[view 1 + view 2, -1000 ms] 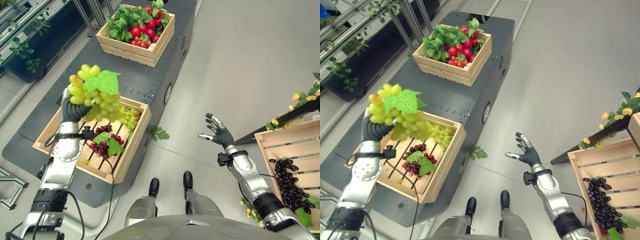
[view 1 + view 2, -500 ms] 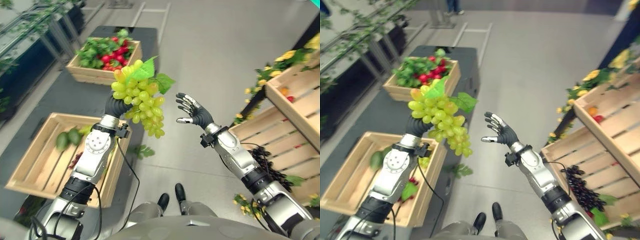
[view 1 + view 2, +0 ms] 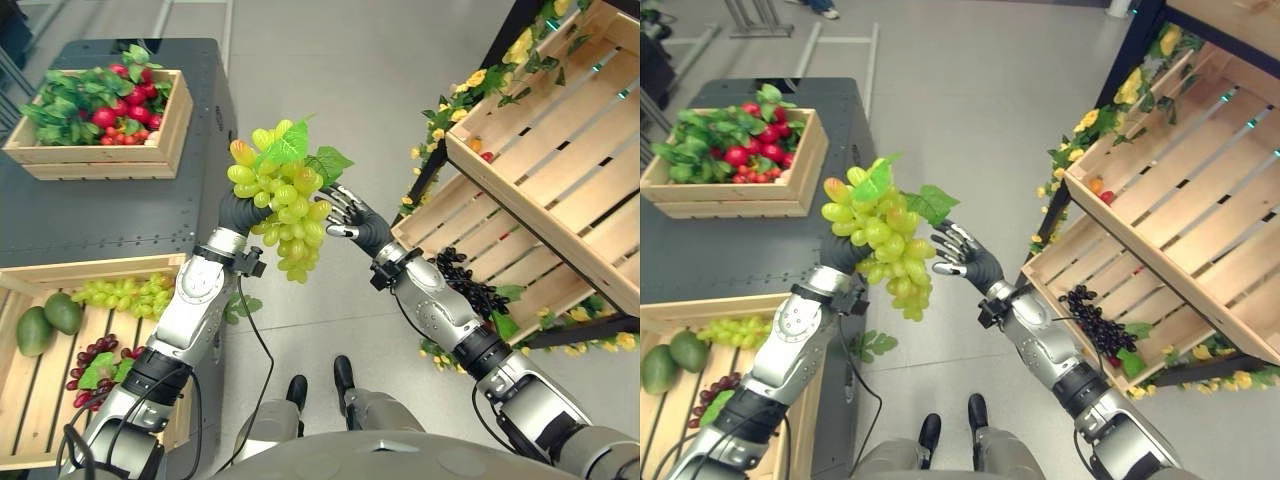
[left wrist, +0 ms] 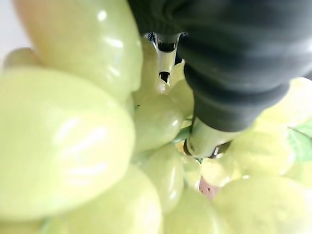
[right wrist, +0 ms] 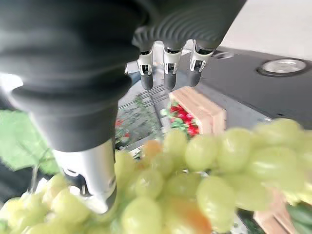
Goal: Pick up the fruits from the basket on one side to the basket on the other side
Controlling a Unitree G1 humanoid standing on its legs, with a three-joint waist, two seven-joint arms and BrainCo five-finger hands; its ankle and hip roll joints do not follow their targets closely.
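Observation:
My left hand (image 3: 238,212) is shut on a big bunch of green grapes (image 3: 280,205) with green leaves on top, held in the air between the two sides. My right hand (image 3: 352,220) stands open close to the bunch's right side, its straight fingers (image 5: 168,68) stopping just short of the grapes (image 5: 195,190). At the lower left is the wooden crate (image 3: 90,268) with two mangos (image 3: 45,322), a smaller green bunch (image 3: 120,293) and dark red grapes (image 3: 95,368). On the right, a low wooden crate (image 3: 500,250) holds black grapes (image 3: 468,285).
A second crate of radishes with leaves (image 3: 100,120) sits further back on the dark platform (image 3: 120,215). An upper slatted crate (image 3: 560,140) tilts over the low one on a dark shelf trimmed with yellow flowers (image 3: 520,45). Grey floor lies between the sides.
The view has swung right towards the shelf crates. My right hand has nearly closed the gap and is now close beside the bunch that my left hand still holds.

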